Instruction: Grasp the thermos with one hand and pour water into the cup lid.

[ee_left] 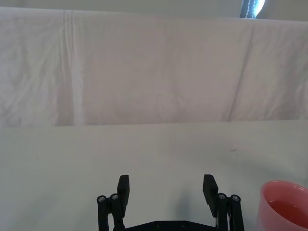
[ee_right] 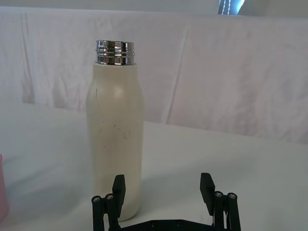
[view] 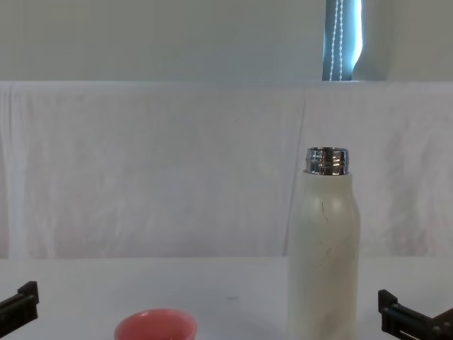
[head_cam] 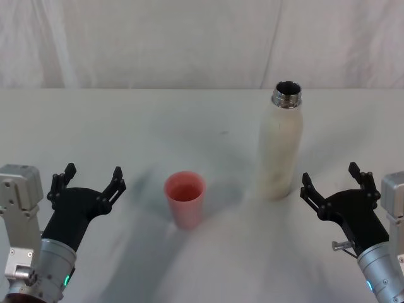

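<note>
The tall cream-white thermos with the steel threaded neck point(head_cam: 282, 148) stands upright on the white bench point(head_cam: 126, 126), uncapped. The right pincer point(head_cam: 331, 183) is spread wide just beside its base, empty. It should slide in square at mid-body and clamp firmly. The small salmon-pink cup lid point(head_cam: 185, 199) waits to the left, and the left pincer point(head_cam: 88, 181) idles, spread too.

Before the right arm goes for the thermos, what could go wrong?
1. The thermos is tall, narrow and uncapped; a knock from the open right gripper could tip it.
2. The cup lid is small and stands free, so a pour could miss it.
3. The open left gripper sits beside it.
</note>
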Tool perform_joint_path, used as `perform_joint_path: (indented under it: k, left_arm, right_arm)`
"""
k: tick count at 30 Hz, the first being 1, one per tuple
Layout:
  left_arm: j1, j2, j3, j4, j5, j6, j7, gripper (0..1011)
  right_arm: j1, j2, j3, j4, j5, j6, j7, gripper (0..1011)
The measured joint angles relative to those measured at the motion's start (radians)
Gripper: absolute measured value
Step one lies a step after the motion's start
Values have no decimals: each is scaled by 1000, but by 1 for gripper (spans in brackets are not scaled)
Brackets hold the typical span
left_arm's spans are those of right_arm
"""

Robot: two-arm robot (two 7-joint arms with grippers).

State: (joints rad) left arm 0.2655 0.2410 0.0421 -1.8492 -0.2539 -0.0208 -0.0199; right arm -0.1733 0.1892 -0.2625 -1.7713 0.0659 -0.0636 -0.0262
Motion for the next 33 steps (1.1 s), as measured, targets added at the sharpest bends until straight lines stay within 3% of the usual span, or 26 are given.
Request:
perform_joint_path:
  k: [33]
  left_arm:
    - [0,0,0,0,0,0,0,1001]
  right_arm:
    - [0,0,0,0,0,0,0,1001]
